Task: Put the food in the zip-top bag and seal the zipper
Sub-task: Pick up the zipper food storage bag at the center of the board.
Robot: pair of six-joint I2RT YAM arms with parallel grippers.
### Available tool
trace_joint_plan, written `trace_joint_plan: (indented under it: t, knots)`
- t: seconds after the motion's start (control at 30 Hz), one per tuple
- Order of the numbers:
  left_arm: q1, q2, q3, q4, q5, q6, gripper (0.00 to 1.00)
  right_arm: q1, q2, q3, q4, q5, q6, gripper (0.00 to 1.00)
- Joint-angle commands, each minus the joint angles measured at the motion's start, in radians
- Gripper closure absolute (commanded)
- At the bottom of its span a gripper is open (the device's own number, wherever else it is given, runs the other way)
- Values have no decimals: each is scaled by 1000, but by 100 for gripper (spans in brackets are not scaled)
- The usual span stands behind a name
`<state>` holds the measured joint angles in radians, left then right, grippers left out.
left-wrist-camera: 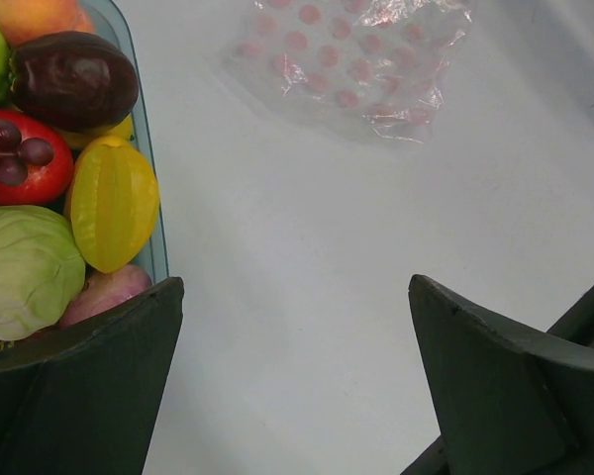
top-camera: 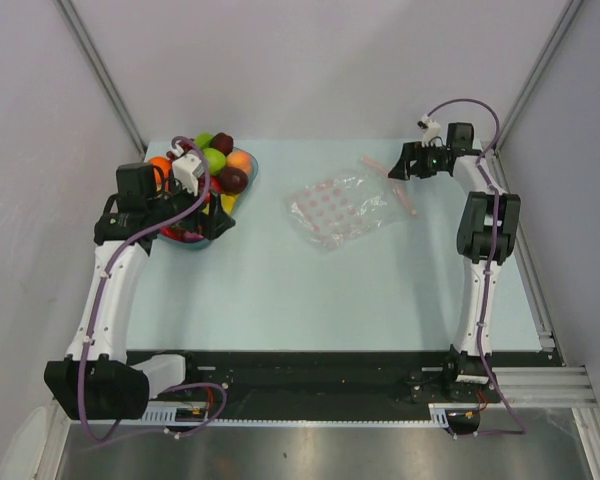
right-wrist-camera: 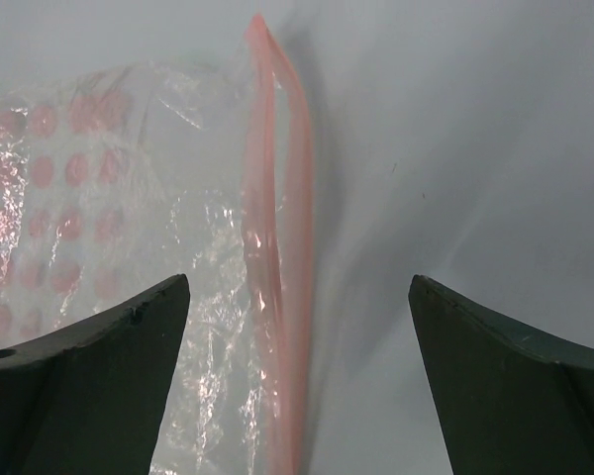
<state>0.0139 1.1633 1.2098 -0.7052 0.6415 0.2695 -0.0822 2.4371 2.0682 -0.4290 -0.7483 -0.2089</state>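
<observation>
The food, glossy toy fruits and vegetables, is heaped in a blue-rimmed dish at the back left. My left gripper hangs open over the dish's near right edge. The left wrist view shows a yellow star fruit, a dark purple piece and a green cabbage, and nothing sits between the open jaws. The zip-top bag lies flat mid-table. My right gripper hovers open over the middle of the pink zipper, which runs between its fingers untouched.
Grey walls close in the pale blue table on three sides. A metal rail runs along the table's right edge. The dish rim stands just left of my left gripper's left finger.
</observation>
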Motion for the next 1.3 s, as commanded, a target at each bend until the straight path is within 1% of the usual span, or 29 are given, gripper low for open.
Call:
trace_joint_plan:
  t: [0.0,0.03,0.13,0.27,0.3,0.37,0.4,0.47,0.5,0.57,0.6,0.63,0.7,0.73,0.77,0.8,0.83,0.87,0.9,0.93,0.97,1.0,1.07,1.1,1.13,1.17,1.2,1.23,1.27]
  knots:
    - [-5,4,10,21,-25,-12,0,9,59,116,9,-103,20,6]
    - [-5,6,11,26,-29,-18,0,12,62,115,6,-117,20,13]
    - [-5,9,16,30,-29,-32,0,22,73,112,-23,-170,23,26]
    - [-6,13,19,32,-28,-39,0,39,83,112,-108,-226,14,35]
    - [-5,12,20,35,-28,-38,0,47,83,112,-122,-232,5,43]
    - [-5,12,25,39,-34,-44,0,48,79,112,-155,-243,-14,52]
    - [-5,7,27,42,-36,-44,0,50,63,112,-162,-247,-14,63]
    - [-5,3,28,50,-36,-49,0,48,39,115,-192,-256,-17,74]
    - [-3,-2,30,59,-28,-62,0,47,1,116,-204,-261,-21,86]
    - [-5,-4,43,69,-11,-81,0,48,-51,121,-252,-253,-58,100]
    - [-5,-4,49,81,-5,-108,0,51,-81,124,-266,-246,-66,100]
    - [-34,-1,69,88,0,-124,1,55,-143,128,-289,-231,-75,100]
    - [-41,4,92,113,-2,-179,3,59,-202,156,-307,-195,-54,100]
    - [-49,7,111,125,-9,-197,5,61,-264,167,-332,-174,-50,100]
    - [-55,9,120,148,-22,-219,6,62,-295,173,-332,-155,-17,100]
    - [-61,12,128,157,-29,-257,6,62,-337,165,-326,-132,2,100]
    - [-68,19,141,168,-23,-263,6,62,-408,155,-318,-93,17,100]
    - [-72,19,145,194,-20,-320,6,62,-450,141,-320,-73,26,100]
    - [-77,21,145,211,-17,-341,6,67,-487,118,-321,-53,14,100]
    - [-83,24,140,228,-5,-361,6,71,-556,115,-350,11,-7,100]
    - [-89,26,135,268,3,-380,6,97,-584,112,-372,54,-33,100]
    - [-101,29,123,291,13,-424,5,122,-611,110,-429,157,-112,100]
    - [-117,42,106,350,24,-485,5,172,-697,96,-476,257,-183,100]
    - [-132,48,90,369,27,-507,4,229,-729,81,-509,352,-261,100]
    - [-137,58,80,384,29,-527,5,274,-760,19,-511,404,-299,100]
    - [-146,71,71,412,23,-570,5,313,-827,-28,-508,458,-341,100]
    - [-155,76,42,430,24,-599,5,411,-857,-77,-475,565,-377,100]
    - [-157,81,24,452,33,-628,5,456,-883,-142,-447,614,-432,100]
    - [-158,82,4,493,40,-688,6,497,-912,-255,-415,657,-449,100]
